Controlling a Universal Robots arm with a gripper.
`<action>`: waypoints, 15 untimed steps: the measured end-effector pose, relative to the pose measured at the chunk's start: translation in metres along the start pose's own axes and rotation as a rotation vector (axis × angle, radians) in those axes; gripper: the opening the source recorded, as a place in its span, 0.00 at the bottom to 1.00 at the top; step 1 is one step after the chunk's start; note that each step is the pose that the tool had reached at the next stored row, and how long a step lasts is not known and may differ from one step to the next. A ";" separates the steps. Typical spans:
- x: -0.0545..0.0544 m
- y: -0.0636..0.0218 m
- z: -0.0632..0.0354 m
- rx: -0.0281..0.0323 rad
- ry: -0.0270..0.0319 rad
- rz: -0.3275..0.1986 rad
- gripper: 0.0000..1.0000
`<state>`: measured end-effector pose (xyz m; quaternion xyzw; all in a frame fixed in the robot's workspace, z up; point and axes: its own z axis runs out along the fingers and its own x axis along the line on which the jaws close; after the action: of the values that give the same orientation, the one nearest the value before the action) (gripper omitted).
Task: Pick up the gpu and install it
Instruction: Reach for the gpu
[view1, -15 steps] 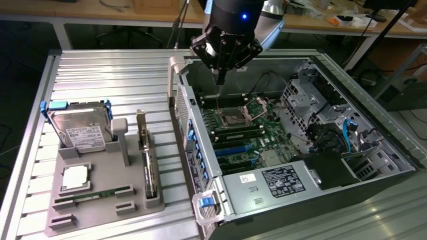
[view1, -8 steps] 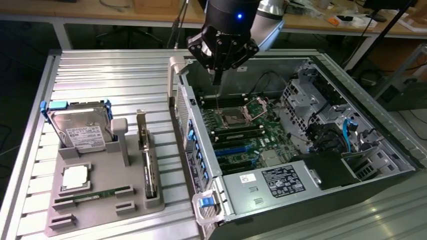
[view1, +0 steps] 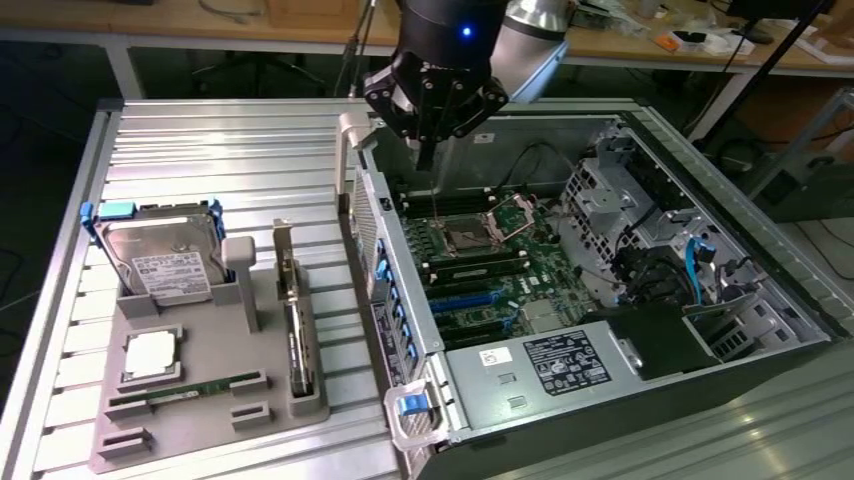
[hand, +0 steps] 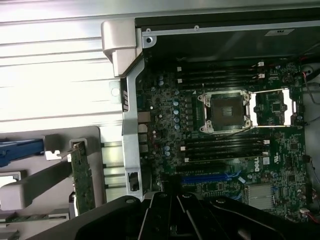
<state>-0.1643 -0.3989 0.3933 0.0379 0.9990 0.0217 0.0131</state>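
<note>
The gpu (view1: 296, 325) stands on its edge in a slot of the grey holder (view1: 134, 440), with its silver bracket toward the back. In the wrist view the gpu (hand: 82, 182) appears as a narrow green board beside the case wall. My gripper (view1: 424, 152) hangs shut and empty above the back corner of the open computer case (view1: 747, 200), well away from the gpu. The wrist view has the gripper (hand: 173, 184) over the motherboard (hand: 165, 115), near the blue slots (hand: 207, 177).
The grey holder also carries a silver hard drive (view1: 160, 265), a processor (view1: 150, 355) and a narrow memory stick (view1: 187, 390). The case's metal side wall (view1: 387, 270) stands between the holder and the motherboard (view1: 481, 250). Benches and cables lie behind.
</note>
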 end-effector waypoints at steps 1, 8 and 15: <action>0.002 -0.0001 0.0000 0.0000 -0.0001 0.000 0.11; 0.011 -0.0009 -0.0003 0.0000 0.0000 0.000 0.11; 0.019 -0.0014 -0.0006 0.0001 0.0000 0.000 0.11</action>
<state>-0.1836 -0.3989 0.3933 0.0379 0.9990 0.0217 0.0130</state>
